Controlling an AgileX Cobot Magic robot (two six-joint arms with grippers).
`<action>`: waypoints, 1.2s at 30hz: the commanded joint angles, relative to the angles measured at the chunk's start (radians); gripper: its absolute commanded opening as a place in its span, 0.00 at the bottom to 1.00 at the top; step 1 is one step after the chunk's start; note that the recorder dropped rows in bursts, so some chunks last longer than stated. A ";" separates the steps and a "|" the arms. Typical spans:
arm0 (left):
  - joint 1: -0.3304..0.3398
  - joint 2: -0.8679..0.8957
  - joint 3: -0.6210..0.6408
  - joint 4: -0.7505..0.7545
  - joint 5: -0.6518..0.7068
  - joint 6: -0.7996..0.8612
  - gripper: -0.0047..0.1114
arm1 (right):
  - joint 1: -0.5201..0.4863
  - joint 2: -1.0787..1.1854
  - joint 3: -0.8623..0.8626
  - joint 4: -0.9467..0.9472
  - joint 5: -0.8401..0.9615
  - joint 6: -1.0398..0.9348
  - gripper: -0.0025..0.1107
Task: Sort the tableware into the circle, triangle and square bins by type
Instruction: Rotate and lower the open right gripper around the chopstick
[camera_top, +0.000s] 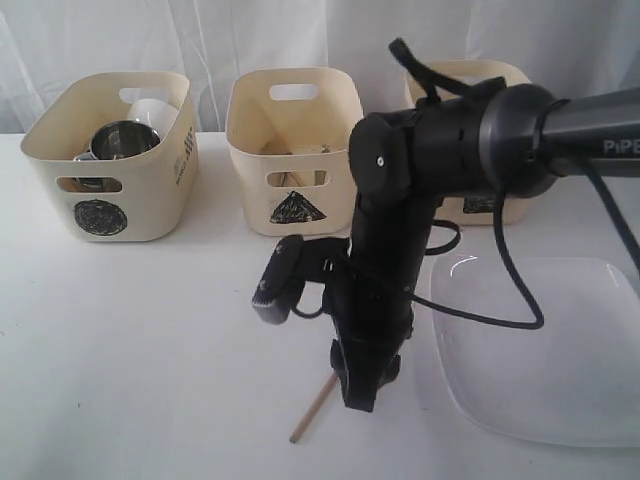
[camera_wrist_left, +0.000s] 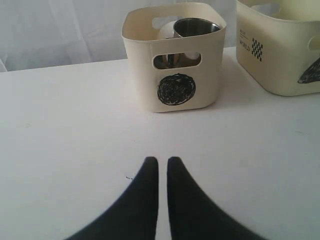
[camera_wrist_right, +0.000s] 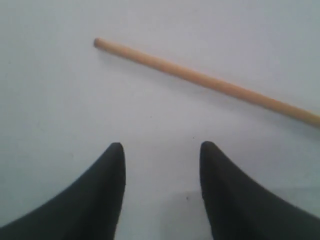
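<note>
One wooden chopstick (camera_top: 312, 408) (camera_wrist_right: 200, 77) lies on the white table. My right gripper (camera_top: 358, 398) (camera_wrist_right: 162, 147) hangs open just above the table, close beside the chopstick, with nothing between its fingers. The large white plate (camera_top: 560, 350) rests flat to its right. At the back stand the circle bin (camera_top: 150, 195) (camera_wrist_left: 175, 55), holding a steel mug (camera_top: 122, 140) (camera_wrist_left: 195, 27) and a white item (camera_top: 150, 108), and the triangle bin (camera_top: 292, 150) (camera_wrist_left: 280, 50). A third bin (camera_top: 515, 208) is mostly hidden by the arm. My left gripper (camera_wrist_left: 162, 160) is shut and empty, facing the circle bin.
The right arm's black body and cable (camera_top: 500, 290) reach across the middle of the table, over the plate's far-left corner. A white curtain hangs behind the bins. My left arm does not show in the exterior view.
</note>
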 joint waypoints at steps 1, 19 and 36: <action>0.000 -0.005 0.004 -0.011 -0.005 -0.006 0.16 | 0.026 0.011 0.011 -0.030 -0.048 -0.069 0.41; 0.000 -0.005 0.004 -0.011 -0.005 -0.006 0.16 | 0.040 0.011 0.011 -0.093 -0.220 1.128 0.42; 0.000 -0.005 0.004 -0.011 -0.005 -0.006 0.16 | 0.040 0.011 0.059 -0.241 -0.290 1.729 0.42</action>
